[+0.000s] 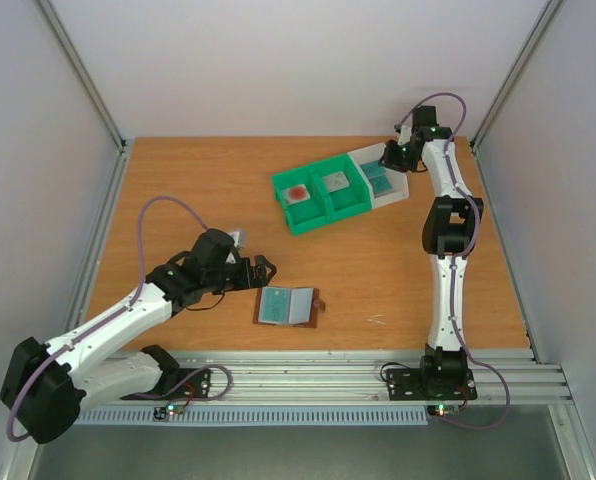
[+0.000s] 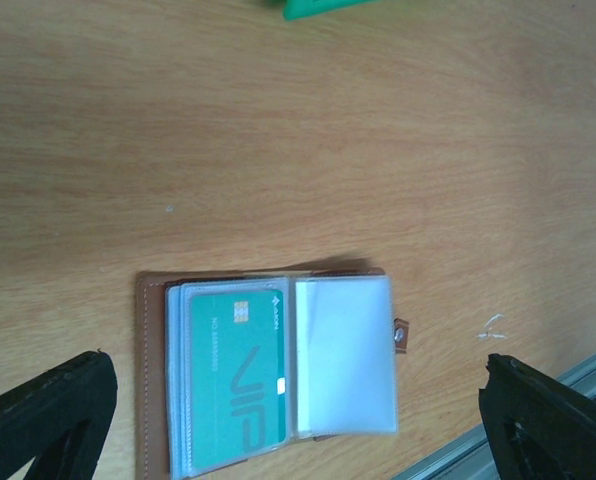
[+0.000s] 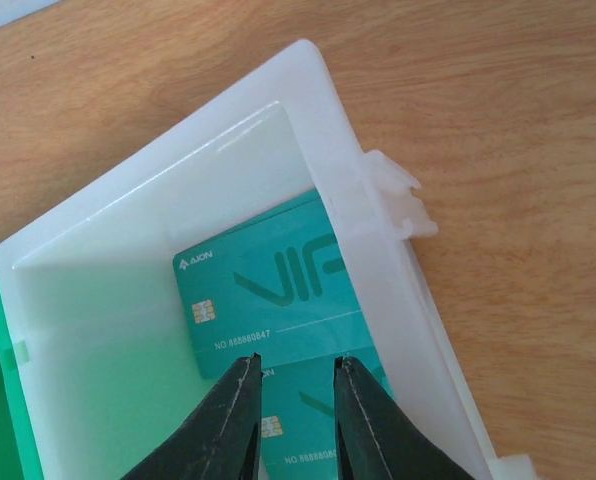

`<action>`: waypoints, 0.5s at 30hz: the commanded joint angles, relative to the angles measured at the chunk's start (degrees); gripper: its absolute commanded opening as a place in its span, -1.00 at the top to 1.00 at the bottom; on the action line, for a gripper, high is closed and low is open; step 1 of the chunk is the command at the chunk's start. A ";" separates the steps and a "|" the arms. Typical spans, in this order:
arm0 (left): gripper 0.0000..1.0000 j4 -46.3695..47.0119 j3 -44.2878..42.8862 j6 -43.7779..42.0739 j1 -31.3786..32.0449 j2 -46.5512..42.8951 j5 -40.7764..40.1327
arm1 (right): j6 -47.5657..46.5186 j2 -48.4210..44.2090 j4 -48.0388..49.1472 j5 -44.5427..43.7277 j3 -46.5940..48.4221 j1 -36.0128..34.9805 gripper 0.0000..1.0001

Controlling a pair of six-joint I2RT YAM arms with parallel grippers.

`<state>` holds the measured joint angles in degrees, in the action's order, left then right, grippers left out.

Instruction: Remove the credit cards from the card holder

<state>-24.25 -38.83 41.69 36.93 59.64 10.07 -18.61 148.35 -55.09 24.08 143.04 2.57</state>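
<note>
**Card holder** (image 1: 286, 306): lies open and flat on the worktop (image 1: 178, 180), lower centre of the overhead view. In the left wrist view a teal credit card (image 2: 233, 385) sits tucked in its left half. The clear sleeve (image 2: 343, 355) on the right looks empty, and a brown tab (image 2: 402, 335) sits at the right edge. Whether more cards lie behind the teal one cannot be told.

**Left pincer** (image 1: 262, 270): spread wide, poised just to the upper left of the holder and touching nothing.

**Two teal cards** (image 3: 268, 290): lie overlapping in the white bin (image 3: 308, 120), which adjoins the green bin (image 1: 323, 200) at upper centre of the overhead view.

**Right pincer** (image 3: 296, 370): hangs above these cards, jaws narrow, with nothing gripped between them.

**Judgement:** the task appears partly done, and the step in hand is drawing out the tucked card.

- The card is thin and lies flush in its sleeve, so it is better slid along the sleeve's axis towards its opening than lifted.
- The light holder would probably drag along, so one pincer should pin a brown margin.
- The other should nip only the card's exposed edge, closing shallowly so that no sleeve film is caught.
</note>
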 commanded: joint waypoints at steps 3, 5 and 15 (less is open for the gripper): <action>-0.99 -3.32 -1.49 -1.61 -0.11 0.83 -0.96 | 4.97 -3.48 -3.85 -3.19 1.71 0.51 0.50; -0.99 -3.79 -1.42 -2.07 -0.10 0.46 -1.64 | 6.63 -4.36 -5.00 -3.15 1.43 0.51 0.48; -0.98 -4.42 0.15 -1.98 -0.18 -4.75 -2.92 | 12.80 -18.08 -0.37 -1.20 -16.72 -1.30 0.45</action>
<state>-29.45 -38.85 40.23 36.93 58.15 8.16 -9.54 137.60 -57.67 22.81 131.98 2.48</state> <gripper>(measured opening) 0.994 0.276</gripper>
